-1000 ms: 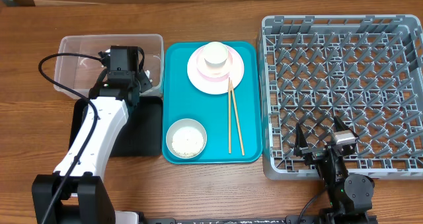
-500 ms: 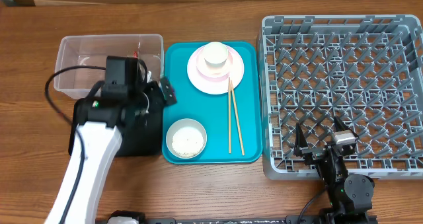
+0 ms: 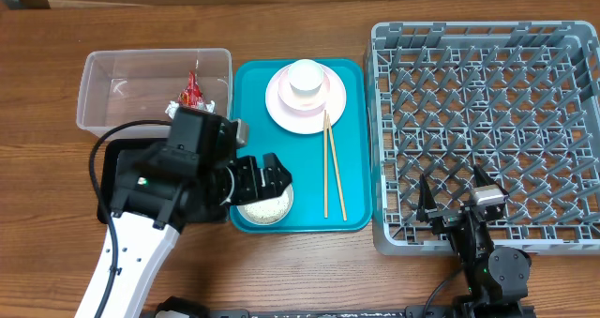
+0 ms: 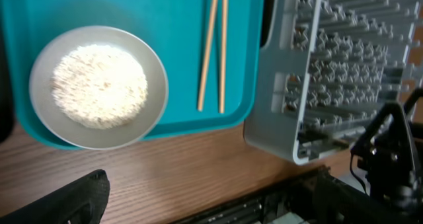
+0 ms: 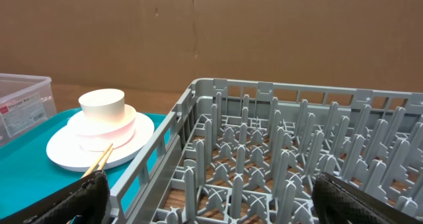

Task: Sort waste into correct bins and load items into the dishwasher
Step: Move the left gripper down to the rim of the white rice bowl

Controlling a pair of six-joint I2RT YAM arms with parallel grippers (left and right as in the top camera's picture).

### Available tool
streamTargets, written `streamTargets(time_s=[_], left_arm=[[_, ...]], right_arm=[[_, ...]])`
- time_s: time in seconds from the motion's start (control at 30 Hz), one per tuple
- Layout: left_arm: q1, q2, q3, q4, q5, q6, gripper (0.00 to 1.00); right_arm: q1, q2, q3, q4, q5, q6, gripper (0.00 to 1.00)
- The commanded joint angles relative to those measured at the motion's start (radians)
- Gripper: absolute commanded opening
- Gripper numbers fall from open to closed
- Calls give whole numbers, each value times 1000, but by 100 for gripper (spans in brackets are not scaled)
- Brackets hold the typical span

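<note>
The red wrapper (image 3: pixel 192 91) lay inside the clear tub (image 3: pixel 103 102), against its right wall, with a scrap of white just beside it. The black tray (image 3: pixel 114 160) sat touching the tub's near side, mostly hidden under the left arm. On the teal tray (image 3: pixel 352 168) to the right, the bowl (image 3: pixel 265 208) holding rice (image 4: pixel 99 85) stood in the near left corner. The left tool (image 3: pixel 262 179) hovered over the bowl's far rim, fingers spread and empty. The chopsticks (image 3: pixel 330 168) lay side by side right of the bowl. Their far tips reached the white plate, which carried a pink bowl with the white cup (image 3: pixel 306 79) in it. The dish rack (image 3: pixel 487 121) stood on the desk (image 3: pixel 281 18) beside the teal tray. The right tool (image 3: pixel 457 201) rested at the rack's near edge, fingers apart, gripping nothing.
</note>
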Motion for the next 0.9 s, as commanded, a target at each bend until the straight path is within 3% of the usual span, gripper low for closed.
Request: streamTargets(time_s=[0.0, 0.3, 0.87], left_arm=[[-52, -14, 14, -2, 5, -30, 100], [-223, -14, 14, 15, -179, -84, 100], [-361, -11, 13, 24, -372, -113, 100]], right_arm=[[-4, -8, -11, 8, 2, 0, 100], [-4, -8, -11, 8, 2, 0, 100], [-4, -8, -11, 8, 2, 0, 100]])
